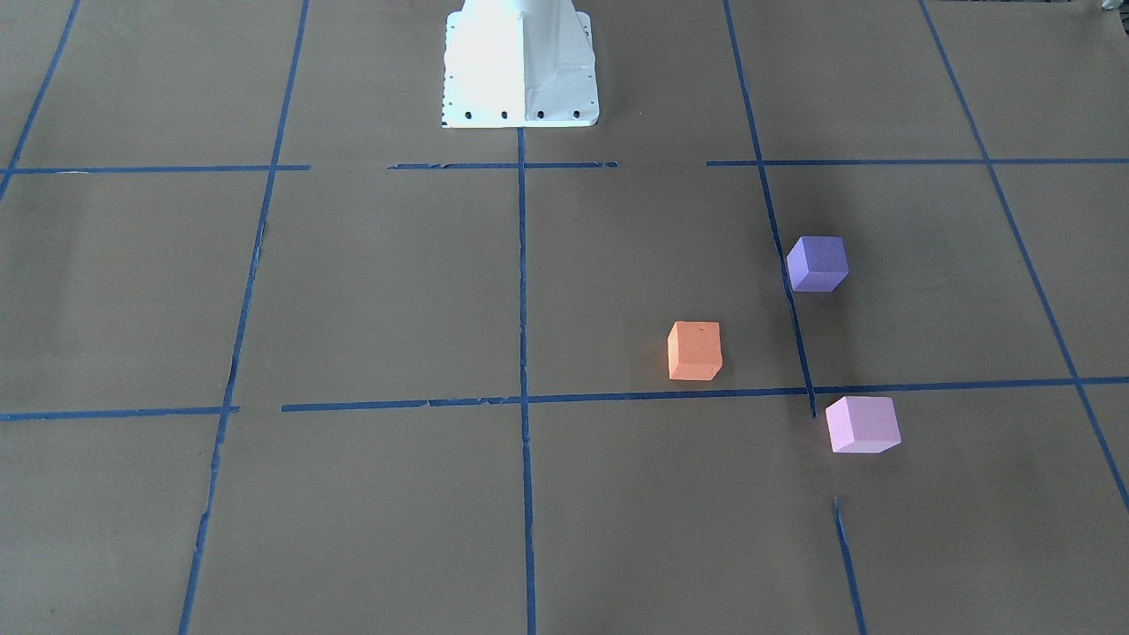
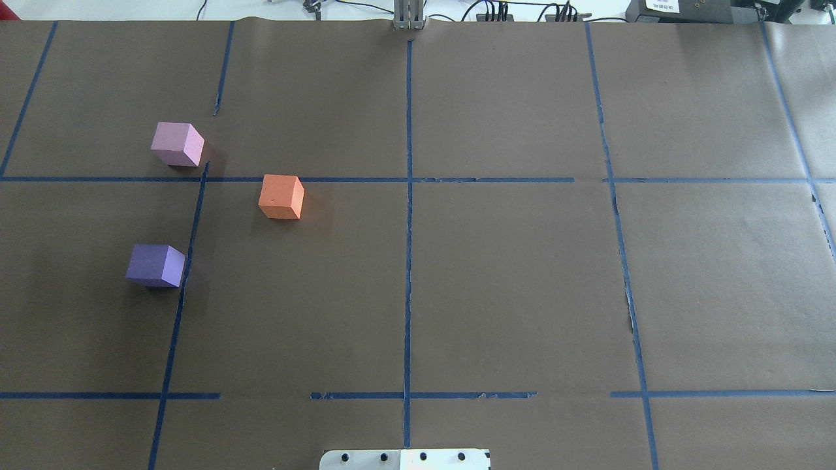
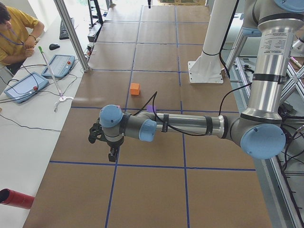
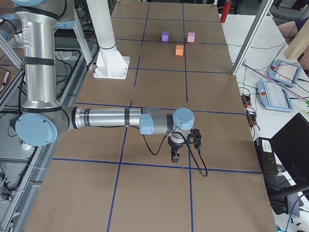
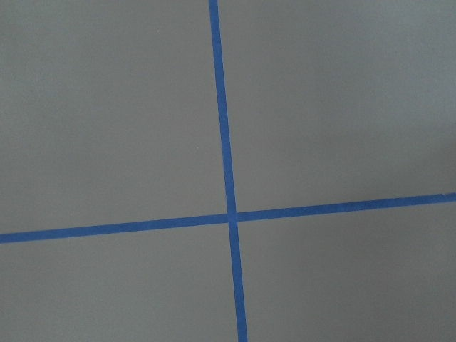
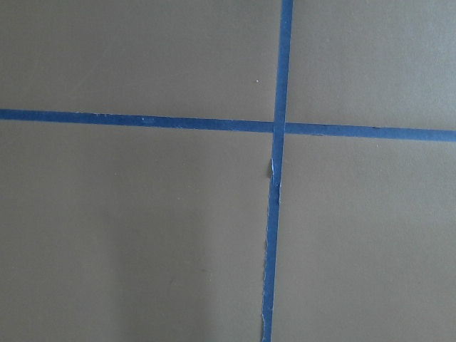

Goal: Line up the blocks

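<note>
Line needs orange block [image 2: 281,196] moved toward 9 o'clock, btwn pink block [image 2: 177,144] at its 10 and purple block [image 2: 155,265] at its 8, so you center left gripper [image 3: 112,154] squarely on it; can't tell if it or right gripper [image 4: 175,155] is spread.

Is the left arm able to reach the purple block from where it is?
Probably yes. The purple block sits on the robot's left half of the table, apart from the orange block and pink block. Nothing stands between it and the left gripper.
</note>
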You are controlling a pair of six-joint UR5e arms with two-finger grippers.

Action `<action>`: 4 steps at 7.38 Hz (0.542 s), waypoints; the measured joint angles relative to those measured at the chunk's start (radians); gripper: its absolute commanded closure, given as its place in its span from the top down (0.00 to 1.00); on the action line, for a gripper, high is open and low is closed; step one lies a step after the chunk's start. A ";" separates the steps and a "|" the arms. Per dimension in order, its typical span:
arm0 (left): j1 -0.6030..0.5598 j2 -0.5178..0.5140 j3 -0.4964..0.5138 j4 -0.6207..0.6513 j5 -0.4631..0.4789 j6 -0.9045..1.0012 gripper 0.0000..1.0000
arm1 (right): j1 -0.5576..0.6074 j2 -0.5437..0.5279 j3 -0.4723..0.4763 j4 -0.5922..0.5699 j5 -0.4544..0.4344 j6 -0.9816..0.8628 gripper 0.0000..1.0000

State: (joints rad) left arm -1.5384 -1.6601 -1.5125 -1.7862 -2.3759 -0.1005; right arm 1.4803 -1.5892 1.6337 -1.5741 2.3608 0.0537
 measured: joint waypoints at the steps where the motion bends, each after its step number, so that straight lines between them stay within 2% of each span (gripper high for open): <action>1: 0.000 0.003 -0.001 -0.028 0.000 -0.010 1.00 | 0.000 0.000 0.000 0.000 0.000 0.000 1.00; 4: 0.011 0.009 -0.010 -0.075 0.002 -0.018 1.00 | 0.000 0.000 0.000 -0.001 0.000 0.000 1.00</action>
State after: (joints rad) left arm -1.5277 -1.6513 -1.5226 -1.8616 -2.3741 -0.1183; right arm 1.4803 -1.5892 1.6337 -1.5747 2.3608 0.0537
